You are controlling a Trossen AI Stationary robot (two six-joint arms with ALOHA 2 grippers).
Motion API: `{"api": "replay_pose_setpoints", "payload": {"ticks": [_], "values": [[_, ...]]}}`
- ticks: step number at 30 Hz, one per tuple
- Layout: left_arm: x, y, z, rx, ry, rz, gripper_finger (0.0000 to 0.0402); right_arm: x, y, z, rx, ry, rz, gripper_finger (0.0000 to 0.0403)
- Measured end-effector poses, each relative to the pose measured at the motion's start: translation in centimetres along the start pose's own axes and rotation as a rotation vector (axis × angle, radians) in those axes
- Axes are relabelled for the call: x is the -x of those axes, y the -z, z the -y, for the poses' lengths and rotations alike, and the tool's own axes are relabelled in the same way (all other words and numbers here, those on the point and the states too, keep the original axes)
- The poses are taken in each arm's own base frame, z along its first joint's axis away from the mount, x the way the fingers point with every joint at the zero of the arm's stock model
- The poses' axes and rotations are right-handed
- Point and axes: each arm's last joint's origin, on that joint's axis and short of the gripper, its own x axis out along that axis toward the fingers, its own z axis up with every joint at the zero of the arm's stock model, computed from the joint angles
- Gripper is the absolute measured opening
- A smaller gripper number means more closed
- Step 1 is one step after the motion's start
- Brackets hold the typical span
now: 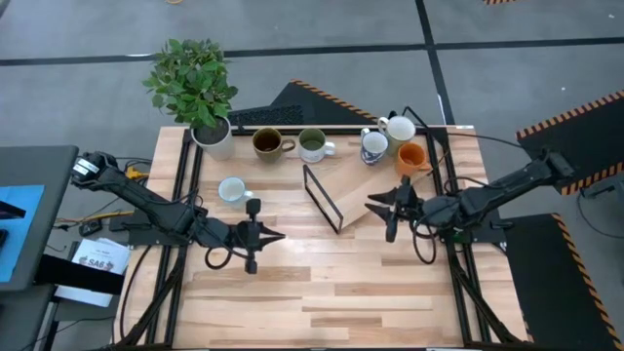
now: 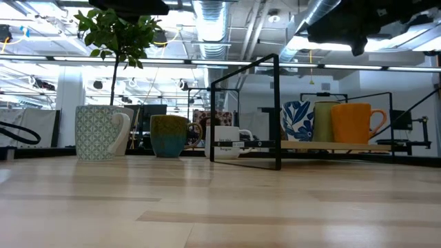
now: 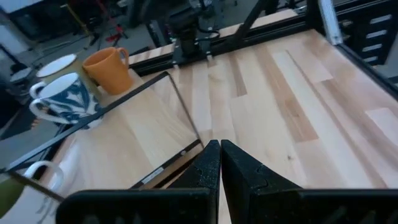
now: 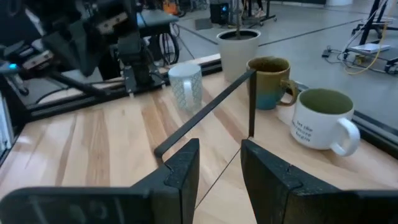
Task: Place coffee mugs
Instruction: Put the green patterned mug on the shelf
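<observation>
Six mugs stand toward the table's far edge. The white patterned mug (image 1: pixel 232 189) stands alone on the left. The brown mug (image 1: pixel 266 142) and the pale mug with green inside (image 1: pixel 312 144) stand side by side. The blue-patterned mug (image 1: pixel 373 146), cream mug (image 1: pixel 398 128) and orange mug (image 1: pixel 411 158) stand on a raised wooden shelf (image 2: pixel 337 146). My left gripper (image 1: pixel 283 234) hovers shut at mid-table, its fingers (image 3: pixel 211 163) together. My right gripper (image 1: pixel 370 205) hovers open beside the shelf's black wire frame (image 1: pixel 322 200), touching nothing.
A white pot with a green plant (image 1: pixel 210 93) stands at the far left corner. The wire frame (image 4: pixel 205 115) rises between my two grippers. The near half of the wooden table (image 1: pixel 322 302) is bare. Black rails (image 1: pixel 180 195) run along both table sides.
</observation>
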Motion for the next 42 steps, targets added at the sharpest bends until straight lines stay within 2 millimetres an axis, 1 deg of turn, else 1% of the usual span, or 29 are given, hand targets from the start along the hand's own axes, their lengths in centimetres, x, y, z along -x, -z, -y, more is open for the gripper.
{"api": "replay_pose_setpoints", "payload": {"ticks": [2,5,7,8,9,11,13,18,21,24,28,31,34,38,39,42], "values": [[0.0,0.0,-0.2,-0.001,-0.062,-0.011,0.0,0.0,0.0,0.0,-0.001,-0.004,0.001,0.0143],[0.2,0.2,-0.8,-0.023,-0.245,-0.063,0.0,0.0,0.0,0.0,-0.002,-0.003,0.003,0.0143],[0.7,0.1,-1.7,-0.045,-0.35,-0.137,0.0001,0.0,0.0,0.0,-0.003,-0.003,0.003,0.0143],[1.0,-0.2,-2.3,-0.013,-0.373,-0.171,0.0004,0.0,0.0,0.0,-0.003,-0.003,0.003,0.0143],[1.2,-0.3,-3.0,0.032,-0.378,-0.209,0.0007,0.0,0.0,0.0,-0.002,-0.003,0.002,0.0143],[1.6,0.3,-4.4,0.133,-0.366,-0.305,0.0015,0.0,0.0,0.0,-0.002,-0.003,0.002,0.0143],[1.7,1.3,-5.7,0.214,-0.378,-0.4,0.0026,0.0,0.0,0.0,-0.001,-0.003,0.001,0.0143],[2.2,4.0,-8.9,0.376,-0.474,-0.643,0.0059,0.0,0.1,0.0,0.003,-0.002,-0.005,0.0143],[2.4,4.7,-10.1,0.419,-0.53,-0.703,0.0081,0.0,0.1,0.0,0.008,-0.001,-0.011,0.0143],[2.4,5.0,-10.8,0.469,-0.543,-0.725,0.01,0.0,0.1,0.0,0.009,0.0,-0.012,0.0143],[2.6,5.6,-11.8,0.582,-0.572,-0.766,0.0109,0.0,0.1,0.0,0.009,0.0,-0.012,0.0143],[3.1,6.1,-12.4,0.606,-0.637,-0.81,0.0103,0.0,0.1,0.0,0.009,0.0,-0.012,0.0143],[3.5,6.5,-12.7,0.622,-0.667,-0.853,0.0078,0.0,0.1,0.0,0.009,0.0,-0.013,0.0143],[3.6,6.7,-12.7,0.644,-0.639,-0.884,0.0016,0.0,0.2,0.0,0.01,0.0,-0.014,0.0143],[3.5,6.8,-12.7,0.645,-0.627,-0.893,0.0009,0.0,0.2,0.0,0.011,0.001,-0.015,0.0143],[3.0,7.0,-12.5,0.64,-0.572,-0.933,0.0002,0.0,0.2,0.1,0.014,0.002,-0.019,0.0143]]}}
